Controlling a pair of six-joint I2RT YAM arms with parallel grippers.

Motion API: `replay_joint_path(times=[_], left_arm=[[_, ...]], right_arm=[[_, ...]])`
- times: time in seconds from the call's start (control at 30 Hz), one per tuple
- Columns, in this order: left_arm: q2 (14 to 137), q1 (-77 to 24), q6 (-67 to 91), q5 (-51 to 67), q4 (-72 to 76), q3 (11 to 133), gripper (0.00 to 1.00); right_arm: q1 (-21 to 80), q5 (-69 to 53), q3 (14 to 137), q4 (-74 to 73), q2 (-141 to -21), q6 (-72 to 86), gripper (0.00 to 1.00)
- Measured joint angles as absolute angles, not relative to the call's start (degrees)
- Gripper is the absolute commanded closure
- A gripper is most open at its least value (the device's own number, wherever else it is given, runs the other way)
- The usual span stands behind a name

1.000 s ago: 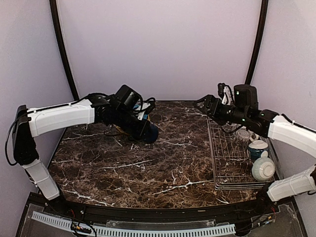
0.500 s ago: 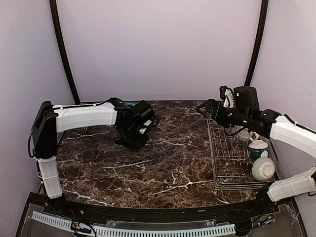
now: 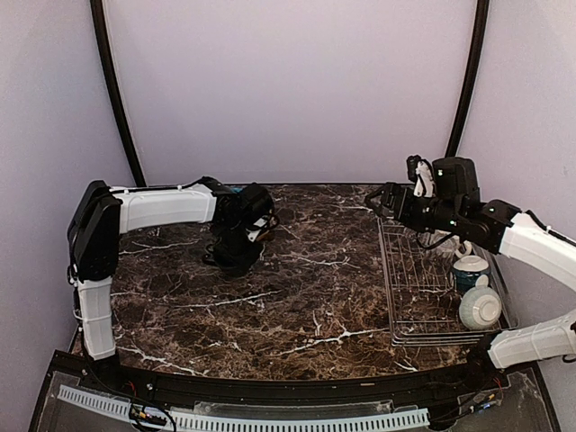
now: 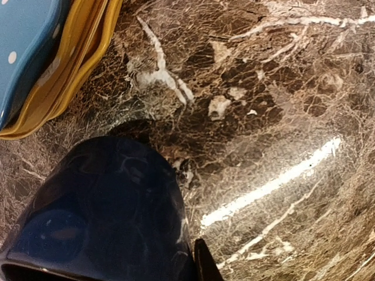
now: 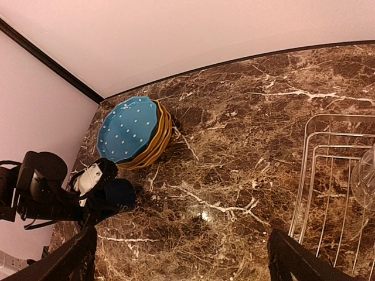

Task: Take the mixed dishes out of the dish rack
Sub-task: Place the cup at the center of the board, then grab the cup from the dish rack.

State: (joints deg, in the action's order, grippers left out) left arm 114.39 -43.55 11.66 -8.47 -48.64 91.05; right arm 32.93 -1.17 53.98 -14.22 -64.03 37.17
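The dark marble bench (image 3: 306,306) fills the lower half of the overhead view. On its right side lies the dish rack (image 3: 416,286), a silver wire grid. The left part is bare wire and the dishes sit along its right edge.

The left arm (image 3: 162,205) reaches in from the left edge and bends down at centre left. The right arm (image 3: 531,241) comes in from the right edge and hangs over the far end of the rack.

A stack of plates (image 5: 136,133) sits on the bench at the upper left of the right wrist view, with a blue dotted plate (image 5: 128,129) on top of yellow plates (image 5: 159,143). One pale bowl and a dark blue cup with a white top stand in the rack at the right of the overhead view.

The dark blue cup (image 4: 99,205) fills the lower left of the left wrist view, near the plates but apart from them. It is at the bench surface, though I cannot tell whether it rests on it. The left jaws are clenched on the cup; one finger (image 4: 205,266) lies against its wall and the other is out of sight.

The right jaws are spread wide and hold nothing, with a finger (image 5: 64,257) in each lower corner of the right wrist view. A clear glass (image 5: 366,181) shows at that view's right edge, inside the rack.
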Motion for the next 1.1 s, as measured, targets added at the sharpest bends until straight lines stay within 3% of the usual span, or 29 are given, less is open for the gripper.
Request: replay_joint_path(times=[0.47, 0.7, 1.1], left_arm=[[115.2, -43.1, 11.2, -7.2, -49.5, 93.7, 0.54], [113.9, -43.1, 10.9, -4.8, -47.9, 92.8, 0.33], [89.8, -43.1, 10.1, -0.4, -29.8, 78.3, 0.24]], right_arm=[[32.3, 10.4, 55.6, -25.6, -64.6, 32.8, 0.01], [25.1, 14.5, 56.6, -32.5, -66.7, 30.1, 0.02], [13.8, 19.1, 61.1, -44.4, -76.3, 22.9, 0.01]])
